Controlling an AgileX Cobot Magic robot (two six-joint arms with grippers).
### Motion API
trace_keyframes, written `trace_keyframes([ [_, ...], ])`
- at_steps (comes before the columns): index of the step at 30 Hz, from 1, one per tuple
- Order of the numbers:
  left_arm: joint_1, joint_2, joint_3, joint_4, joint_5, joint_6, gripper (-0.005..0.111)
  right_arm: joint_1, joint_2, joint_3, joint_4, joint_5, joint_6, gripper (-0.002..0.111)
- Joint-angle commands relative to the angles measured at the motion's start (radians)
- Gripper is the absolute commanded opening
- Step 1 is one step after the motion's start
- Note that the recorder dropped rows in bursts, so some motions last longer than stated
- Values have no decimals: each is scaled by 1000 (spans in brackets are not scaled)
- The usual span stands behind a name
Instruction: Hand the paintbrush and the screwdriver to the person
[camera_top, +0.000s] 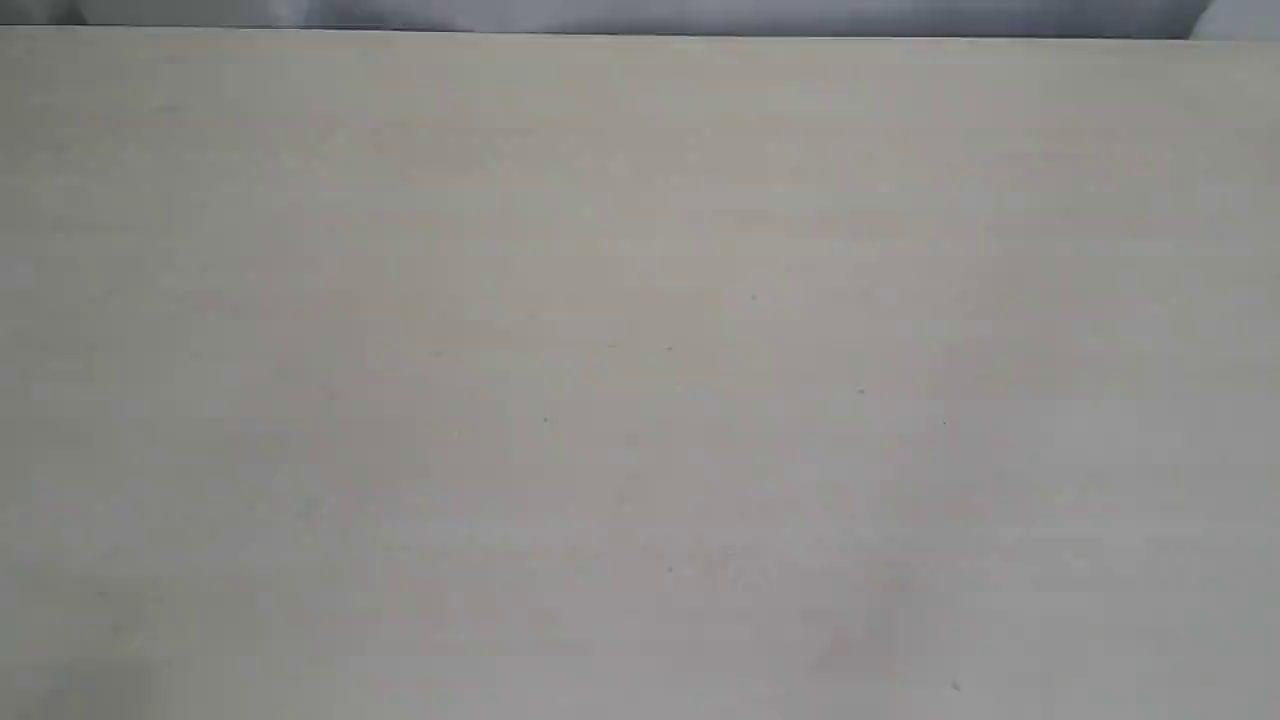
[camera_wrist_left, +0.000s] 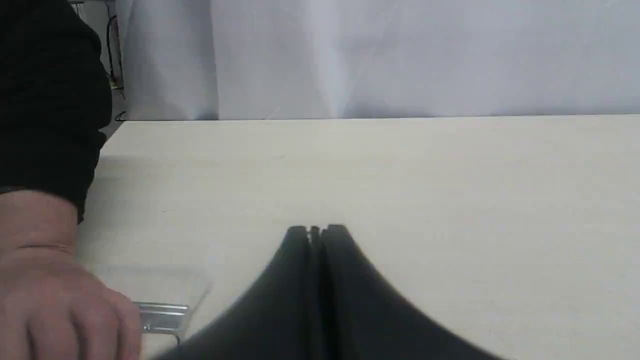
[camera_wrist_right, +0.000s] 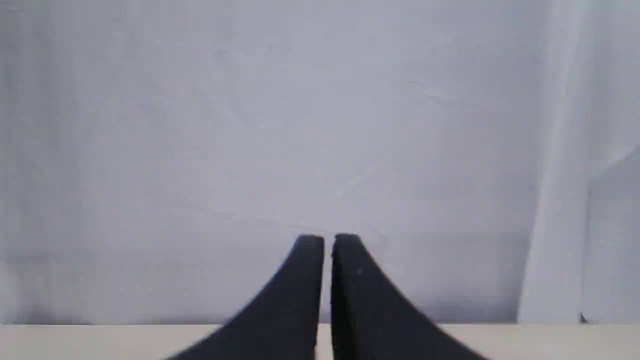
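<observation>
On the pale surface (camera_wrist_left: 400, 175), the person's hand (camera_wrist_left: 55, 300) rests on a clear plastic item with a metal clip; hold the left claw (camera_wrist_left: 316, 231) and right claw (camera_wrist_right: 327, 240), both closed and empty, back until it clears.

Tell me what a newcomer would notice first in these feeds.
The person's hand, bare below a dark sleeve, fills one corner of the left wrist view, with the silver clip of a clear plastic item showing beside its fingers. The left tool near it and the right tool are both shut and hold nothing. The exterior view shows only the pale table.
</observation>
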Motion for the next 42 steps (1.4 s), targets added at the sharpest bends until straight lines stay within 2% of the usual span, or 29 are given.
trace_keyframes([
  [1, -8, -2, 2, -4, -5, -2, 0, -84, -75, 101, 47, -15, 2, 4],
  [5, -8, -2, 2, -2, -5, -2, 0, -111, -75, 180, 47, -23, -4, 4],
  [15, -8, -2, 2, -2, -5, -2, 0, -107, -75, 188, 47, 88, -156, 4],
  [33, -8, -2, 2, -1, -7, -2, 0, -107, -75, 190, 19, 105, -168, 4],
  [39, -8, -2, 2, -1, -7, -2, 0, -107, -75, 241, 19, 71, -140, 4],
  [42, -8, -2, 2, -1, -7, -2, 0, -107, -75, 241, -26, 121, -135, 4],
])
